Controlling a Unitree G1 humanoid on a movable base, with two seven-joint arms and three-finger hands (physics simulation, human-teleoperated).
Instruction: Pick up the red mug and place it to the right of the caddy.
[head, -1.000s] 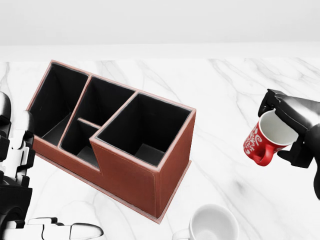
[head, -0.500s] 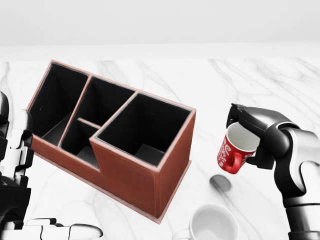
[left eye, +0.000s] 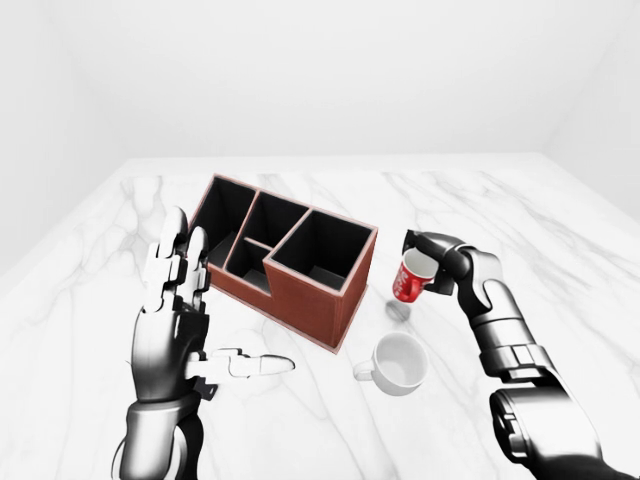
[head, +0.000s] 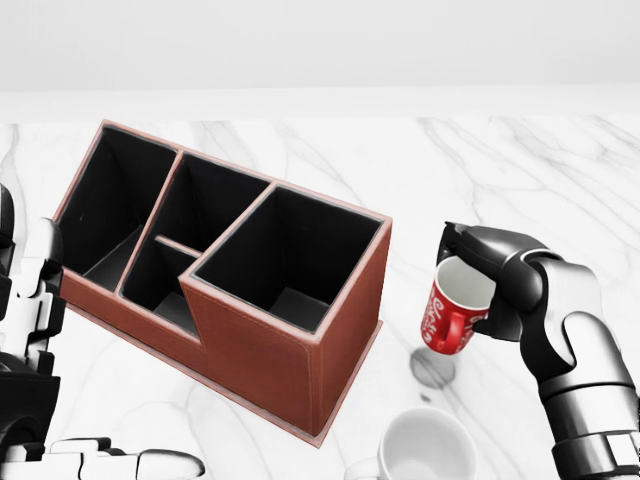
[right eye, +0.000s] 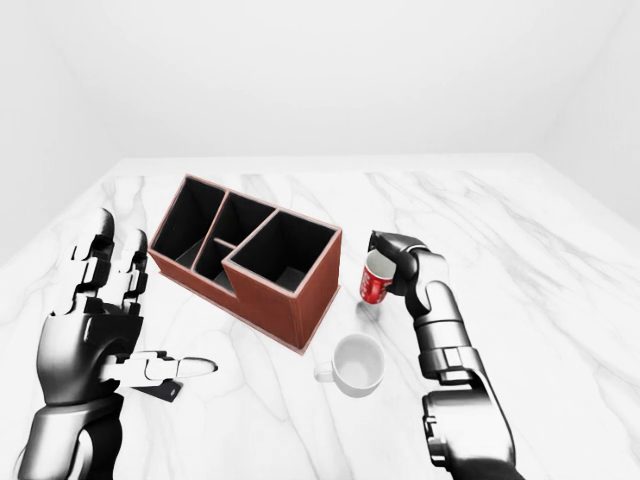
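The red mug (head: 455, 308) with white lettering hangs tilted in my right hand (head: 478, 282), whose fingers close round its rim. It is held just above the marble table, with its shadow below it, right of the brown caddy (head: 230, 265). The caddy has several black compartments and sits at the middle left of the head view. My left hand (left eye: 185, 320) is open, fingers spread, left of the caddy and holding nothing.
A white mug (head: 430, 450) stands upright on the marble table (head: 540, 170) below the red mug, near the caddy's lower right corner. A white wall rises beyond the table's top edge.
My right hand has carried the red mug leftward and lower, closer to the caddy's right side. The left hand and the caddy have not moved.
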